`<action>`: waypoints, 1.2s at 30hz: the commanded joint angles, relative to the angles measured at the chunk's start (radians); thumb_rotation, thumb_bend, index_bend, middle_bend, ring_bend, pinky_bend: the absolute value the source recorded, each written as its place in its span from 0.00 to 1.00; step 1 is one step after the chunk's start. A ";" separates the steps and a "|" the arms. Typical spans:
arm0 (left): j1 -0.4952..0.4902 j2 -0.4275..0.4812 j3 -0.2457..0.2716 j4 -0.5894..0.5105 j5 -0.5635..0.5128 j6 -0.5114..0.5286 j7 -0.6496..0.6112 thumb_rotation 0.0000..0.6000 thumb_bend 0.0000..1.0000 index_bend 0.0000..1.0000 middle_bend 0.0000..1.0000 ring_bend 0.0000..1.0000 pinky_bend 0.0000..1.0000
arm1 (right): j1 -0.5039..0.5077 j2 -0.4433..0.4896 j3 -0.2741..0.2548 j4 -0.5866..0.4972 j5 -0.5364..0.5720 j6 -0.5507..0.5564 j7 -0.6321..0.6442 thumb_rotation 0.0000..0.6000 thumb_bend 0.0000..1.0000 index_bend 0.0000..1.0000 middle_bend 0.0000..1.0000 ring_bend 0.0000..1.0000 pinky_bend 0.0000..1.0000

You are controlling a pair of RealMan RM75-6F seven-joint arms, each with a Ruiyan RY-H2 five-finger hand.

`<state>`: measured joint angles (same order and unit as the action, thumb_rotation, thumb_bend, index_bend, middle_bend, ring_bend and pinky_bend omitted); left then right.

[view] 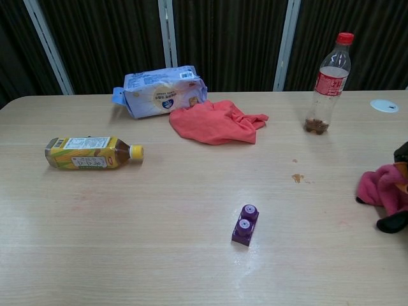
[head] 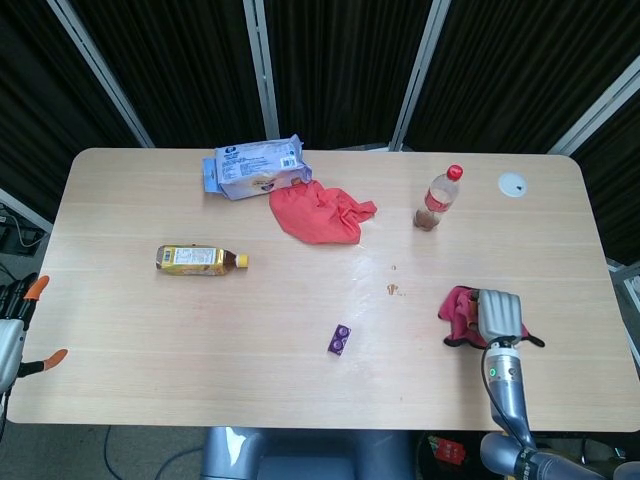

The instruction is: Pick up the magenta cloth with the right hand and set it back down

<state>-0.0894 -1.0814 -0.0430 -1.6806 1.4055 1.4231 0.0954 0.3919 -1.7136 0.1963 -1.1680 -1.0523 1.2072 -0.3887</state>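
Your right hand (head: 500, 315) is closed around the magenta cloth (head: 460, 312) near the table's (head: 150, 340) right side, fingers curled down into the fabric. From the head view the cloth bunches out to the left of the hand; from the chest view the cloth (view: 381, 187) shows at the right edge of the picture with black trim along its lower edge. The cloth is not lifted clear of the wood but still touching it.

Your left hand (head: 12, 335) sits off the table's near left corner, only partly in the head view, with orange-tipped fingers spread apart and nothing in them.

Working away from you, the nearest loose thing is a small purple block (view: 244, 225) with two round studs on top, lying near the middle of the table and well apart from the cloth. Beyond it there is a small brown stain (view: 297, 178) on the wood. Further left, a yellow-labelled drink bottle (view: 92, 152) lies on its side with its cap pointing right.

Further back, a red cloth (view: 217, 122) lies crumpled, touching the blue-and-white pack of wet wipes behind it to the left. To the right of these, a nearly empty clear bottle (view: 327, 83) with a red cap and red label stands upright. A small white disc (view: 384, 105) lies near the far right corner.
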 commanded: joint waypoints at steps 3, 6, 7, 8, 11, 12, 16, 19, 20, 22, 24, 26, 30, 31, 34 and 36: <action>0.000 0.000 0.001 -0.001 0.003 0.000 -0.001 1.00 0.04 0.00 0.00 0.00 0.00 | 0.048 -0.056 0.030 -0.001 -0.002 -0.018 -0.035 1.00 0.35 0.72 0.72 0.66 0.84; 0.000 0.001 0.001 -0.001 0.002 0.000 -0.003 1.00 0.04 0.00 0.00 0.00 0.00 | 0.080 -0.098 0.049 0.016 0.005 -0.033 -0.055 1.00 0.35 0.72 0.72 0.66 0.84; 0.000 0.001 0.001 -0.001 0.001 0.000 -0.004 1.00 0.04 0.00 0.00 0.00 0.00 | 0.088 -0.111 0.053 0.021 0.007 -0.038 -0.060 1.00 0.35 0.72 0.72 0.66 0.83; -0.001 0.001 0.001 -0.001 0.001 -0.001 -0.005 1.00 0.04 0.00 0.00 0.00 0.00 | 0.096 -0.123 0.057 0.025 0.009 -0.043 -0.063 1.00 0.35 0.72 0.72 0.66 0.84; -0.002 0.003 0.003 -0.001 0.001 -0.006 -0.006 1.00 0.04 0.00 0.00 0.00 0.00 | 0.118 -0.160 0.059 0.029 0.002 -0.049 -0.070 1.00 0.35 0.72 0.72 0.66 0.84; -0.002 0.003 0.003 0.000 0.000 -0.008 -0.005 1.00 0.04 0.00 0.00 0.00 0.00 | 0.122 -0.169 0.058 0.030 -0.002 -0.047 -0.072 1.00 0.35 0.72 0.72 0.66 0.84; -0.004 0.004 0.004 -0.002 0.000 -0.011 -0.005 1.00 0.04 0.00 0.00 0.00 0.00 | 0.150 -0.218 0.051 0.020 -0.029 -0.050 -0.081 1.00 0.35 0.72 0.72 0.66 0.83; -0.003 0.005 0.006 -0.003 0.003 -0.009 -0.004 1.00 0.04 0.00 0.00 0.00 0.00 | 0.172 -0.260 0.059 0.026 -0.036 -0.048 -0.090 1.00 0.35 0.72 0.72 0.66 0.84; -0.002 0.005 0.006 -0.003 0.003 -0.008 -0.005 1.00 0.04 0.00 0.00 0.00 0.00 | 0.179 -0.270 0.063 0.028 -0.039 -0.047 -0.091 1.00 0.35 0.72 0.72 0.66 0.84; -0.002 0.005 0.006 -0.003 0.001 -0.008 -0.007 1.00 0.04 0.00 0.00 0.00 0.00 | 0.194 -0.289 0.071 0.032 -0.051 -0.041 -0.091 1.00 0.36 0.72 0.72 0.66 0.84; -0.002 0.006 0.006 -0.005 -0.002 -0.012 -0.009 1.00 0.04 0.00 0.00 0.00 0.00 | 0.210 -0.301 0.081 0.036 -0.064 -0.038 -0.090 1.00 0.36 0.72 0.72 0.66 0.84; -0.003 0.008 0.006 -0.006 -0.005 -0.016 -0.011 1.00 0.04 0.00 0.00 0.00 0.00 | 0.223 -0.307 0.093 0.038 -0.071 -0.037 -0.088 1.00 0.36 0.72 0.72 0.66 0.84; -0.005 0.010 0.005 -0.010 -0.011 -0.021 -0.011 1.00 0.04 0.00 0.00 0.00 0.00 | 0.245 -0.311 0.114 0.054 -0.070 -0.045 -0.091 1.00 0.36 0.72 0.72 0.66 0.83; -0.005 0.010 0.004 -0.010 -0.012 -0.021 -0.011 1.00 0.04 0.00 0.00 0.00 0.00 | 0.248 -0.311 0.117 0.060 -0.068 -0.048 -0.092 1.00 0.36 0.72 0.72 0.66 0.84; -0.005 0.011 0.003 -0.012 -0.017 -0.022 -0.012 1.00 0.04 0.00 0.00 0.00 0.00 | 0.251 -0.310 0.124 0.091 -0.059 -0.056 -0.089 1.00 0.36 0.72 0.72 0.66 0.83; -0.005 0.011 0.002 -0.014 -0.020 -0.023 -0.011 1.00 0.04 0.00 0.00 0.00 0.00 | 0.252 -0.310 0.129 0.114 -0.050 -0.063 -0.082 1.00 0.36 0.72 0.72 0.66 0.83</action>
<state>-0.0943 -1.0701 -0.0408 -1.6941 1.3862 1.4002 0.0848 0.6421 -2.0239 0.3201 -1.0695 -1.1097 1.1504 -0.4757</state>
